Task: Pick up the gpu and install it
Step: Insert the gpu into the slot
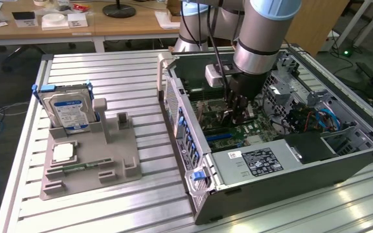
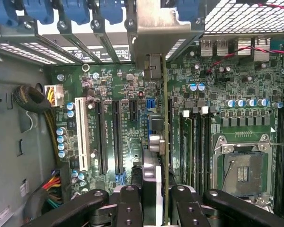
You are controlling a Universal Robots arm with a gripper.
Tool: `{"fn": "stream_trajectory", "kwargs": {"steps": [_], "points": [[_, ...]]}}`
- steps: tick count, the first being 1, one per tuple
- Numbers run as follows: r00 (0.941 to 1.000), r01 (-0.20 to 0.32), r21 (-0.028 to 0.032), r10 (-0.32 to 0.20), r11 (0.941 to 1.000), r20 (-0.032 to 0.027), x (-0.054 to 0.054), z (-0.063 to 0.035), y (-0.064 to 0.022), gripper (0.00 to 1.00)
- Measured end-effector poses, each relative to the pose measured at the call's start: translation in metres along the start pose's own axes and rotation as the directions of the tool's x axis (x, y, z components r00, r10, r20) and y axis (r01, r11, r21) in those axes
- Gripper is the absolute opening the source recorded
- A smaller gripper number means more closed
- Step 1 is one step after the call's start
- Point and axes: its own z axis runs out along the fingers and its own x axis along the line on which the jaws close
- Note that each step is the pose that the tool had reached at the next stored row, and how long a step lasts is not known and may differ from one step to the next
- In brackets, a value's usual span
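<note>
The pick-up is done: the hand (image 2: pixel 154 208) pinches the gpu (image 2: pixel 164 142) by its upper edge, its fingers (image 2: pixel 128 208) pressed against either face of the thin card. The card hangs on edge over the motherboard (image 2: pixel 109 85), with its metal bracket (image 2: pixel 154 28) up against the row of rear slot openings of the computer case (image 1: pixel 368 145). In the exterior view the hand (image 1: pixel 238 109) is reaching down inside the open case, close to the board. Whether the card's lower edge is already in a slot I cannot tell; it appears lined up beside the long black expansion slots (image 2: pixel 116 137), so my judgement is that the installing is under way and the seating is not yet confirmed.

Around it the space is tight. A white expansion slot (image 2: pixel 83 135) lies to one side and the bare CPU socket (image 2: pixel 244 165) to the other, with rows of capacitors (image 2: pixel 248 102) between. A bundle of power cables (image 2: pixel 49 182) sits in the corner of the case, well apart from the card. Blue slot latches (image 2: pixel 73 9) line the rear wall near the bracket.

Outside the case, on the table (image 1: pixel 109 68), a grey fixture (image 1: pixel 89 165) carries a hard drive (image 1: pixel 68 109) standing upright and a memory stick (image 1: pixel 76 168) standing on its long edge.
</note>
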Motion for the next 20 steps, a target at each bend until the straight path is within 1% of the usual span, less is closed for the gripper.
{"fn": "stream_trajectory", "kwargs": {"steps": [5, 8, 12, 20], "points": [[1.0, 0.0, 0.0, 0.0, 1.0, -0.0002, 0.0, 0.008, 0.001, 0.28], [1.0, 0.0, -0.0001, 0.0, 1.0, -0.0003, 0.001, 0.0104, 0.0041, 0.28], [1.0, 0.0, -0.0001, 0.0, 1.0, -0.0002, 0.001, 0.0171, 0.0052, 0.28], [1.0, 0.0, -0.0006, 0.0, 1.0, -0.0002, 0.002, 0.0228, 0.0084, 0.28]]}}
